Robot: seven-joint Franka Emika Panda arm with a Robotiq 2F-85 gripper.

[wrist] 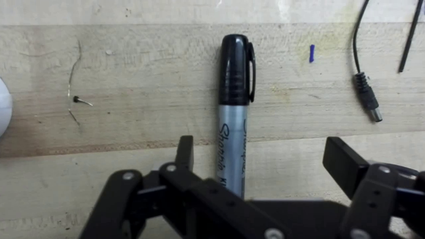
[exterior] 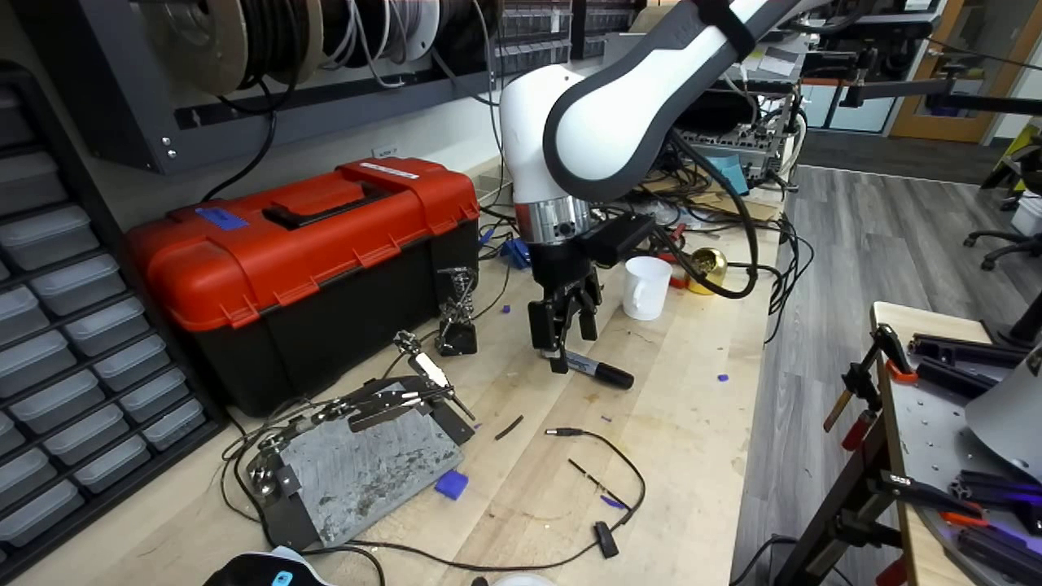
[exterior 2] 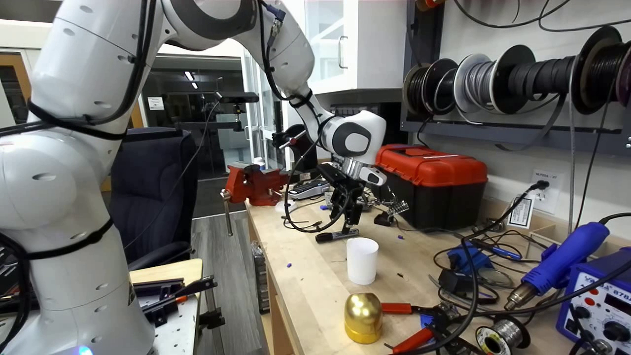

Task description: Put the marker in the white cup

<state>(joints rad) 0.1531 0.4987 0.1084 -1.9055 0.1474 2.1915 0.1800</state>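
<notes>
Here's your marker [wrist: 234,111], lying flat up the middle of the wrist view: black cap on at the top, clip down its right side, grey lettered barrel below, bottom end hidden. In both exterior views you've got it a little below and right of centre. And there, in an exterior view, stands your white cup [exterior: 650,283], plain and upright, handle showing, right of centre and higher in the frame than the marker, the two near but apart.
</notes>
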